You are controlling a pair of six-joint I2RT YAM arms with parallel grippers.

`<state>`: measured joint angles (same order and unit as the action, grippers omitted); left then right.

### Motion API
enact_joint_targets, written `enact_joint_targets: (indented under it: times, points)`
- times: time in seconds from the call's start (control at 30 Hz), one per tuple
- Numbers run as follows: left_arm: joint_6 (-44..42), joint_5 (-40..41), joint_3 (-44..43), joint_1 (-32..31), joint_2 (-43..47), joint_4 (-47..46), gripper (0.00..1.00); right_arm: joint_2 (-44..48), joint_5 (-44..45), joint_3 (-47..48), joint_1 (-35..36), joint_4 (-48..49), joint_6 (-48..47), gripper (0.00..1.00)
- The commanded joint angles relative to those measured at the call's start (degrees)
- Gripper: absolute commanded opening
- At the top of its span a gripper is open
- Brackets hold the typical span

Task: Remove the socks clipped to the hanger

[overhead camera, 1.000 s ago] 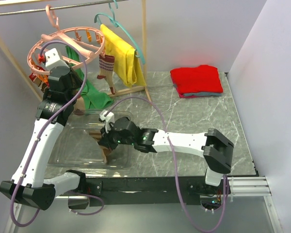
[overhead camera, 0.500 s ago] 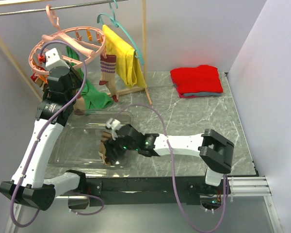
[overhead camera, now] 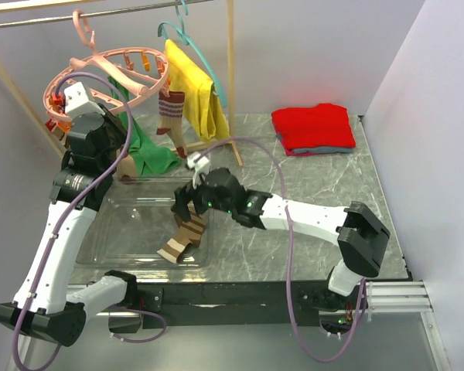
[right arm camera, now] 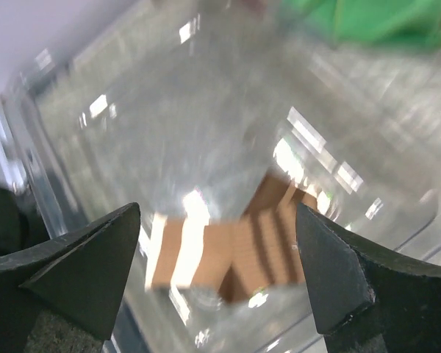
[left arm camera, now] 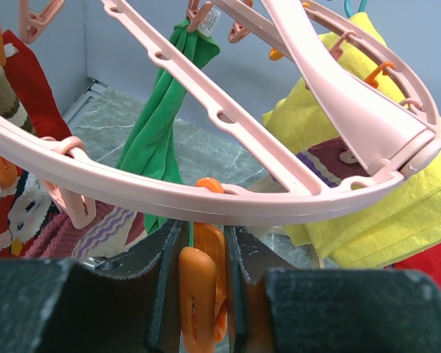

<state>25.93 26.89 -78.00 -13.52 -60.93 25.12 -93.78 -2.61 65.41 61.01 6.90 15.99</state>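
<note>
The grey marbled table top (overhead camera: 317, 201) carries a clear plastic tray (overhead camera: 108, 239) at its near left and a folded red cloth (overhead camera: 313, 127) at its far right. Above the far left corner hangs the round pink plastic ring hanger (overhead camera: 149, 83), with spokes and small clips. A yellow garment (overhead camera: 195, 93) hangs just beside it, and a long green cloth (overhead camera: 145, 147) dangles under the ring. A beige sock with maroon stripes (overhead camera: 170, 108) hangs clipped at the ring's right side, between the green cloth and the yellow garment. The left wrist view shows a red sock with white pattern (left arm camera: 15, 213) clipped at the ring's left. One brown-striped sock (overhead camera: 184, 236) lies off the hanger, flat in the tray's near right corner. The right gripper (right arm camera: 217, 213) hovers over that sock with its fingers spread wide and nothing between them. The left gripper (left arm camera: 202, 272) is up under the ring, its fingers closed in on both sides of an orange plastic clip (left arm camera: 200, 301) — pressing it from either flank.
</note>
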Motion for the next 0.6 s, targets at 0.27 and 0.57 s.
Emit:
enact_joint_targets:
  times: [0.27, 0.57]
  points:
    - [-0.3, 0.6, 3.1, 0.1, 5.6, 0.4, 0.07, -2.2, 5.1, 15.4, -7.3, 6.4, -4.9, 0.93]
    - [0.1, 1.1, 4.3, 0.1, 7.6, 0.1, 0.08, -13.6, 5.6, 22.0, -10.0, 16.6, -9.6, 1.00]
